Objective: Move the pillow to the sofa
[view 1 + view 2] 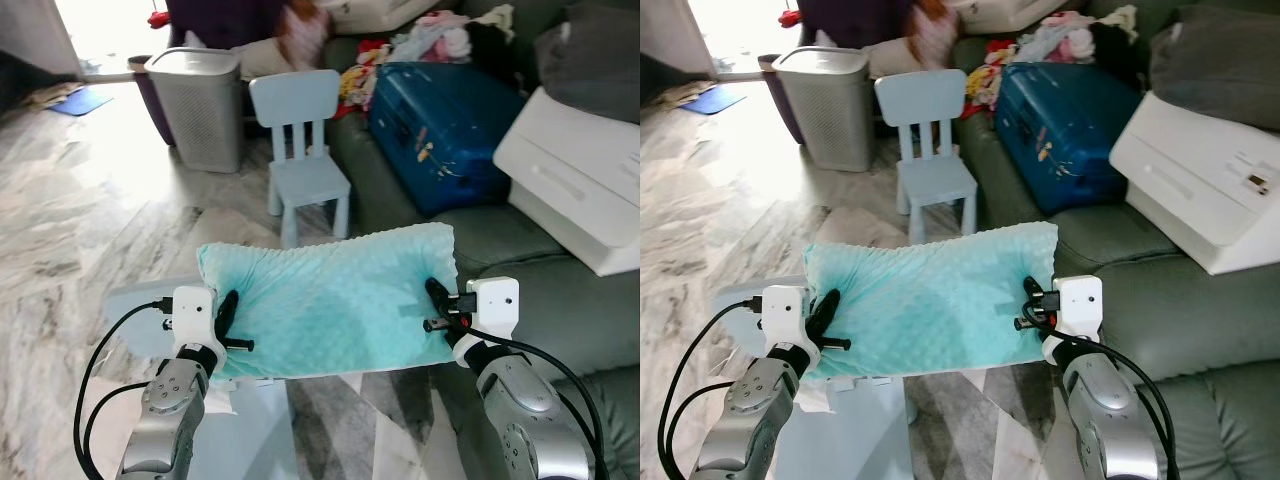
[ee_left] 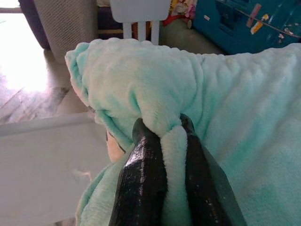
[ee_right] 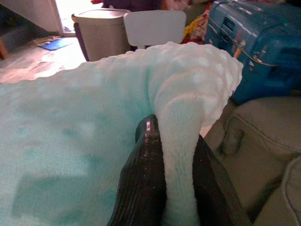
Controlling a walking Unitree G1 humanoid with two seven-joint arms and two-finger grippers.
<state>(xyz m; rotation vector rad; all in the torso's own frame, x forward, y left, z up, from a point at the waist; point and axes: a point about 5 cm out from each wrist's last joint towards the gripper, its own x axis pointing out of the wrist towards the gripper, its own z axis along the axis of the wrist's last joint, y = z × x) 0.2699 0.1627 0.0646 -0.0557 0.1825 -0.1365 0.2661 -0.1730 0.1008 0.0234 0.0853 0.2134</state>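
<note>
Left eye view has the mint pillow (image 1: 330, 300) held up between both arms, just beside the grey sofa (image 1: 560, 300); left gripper (image 2: 162, 141) and right gripper (image 3: 174, 136) each pinch an end.

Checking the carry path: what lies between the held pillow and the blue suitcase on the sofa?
In the left eye view, only bare grey-green sofa cushion lies between the pillow and the blue suitcase; both claws, left and right, pinch the pillow's ends.
</note>
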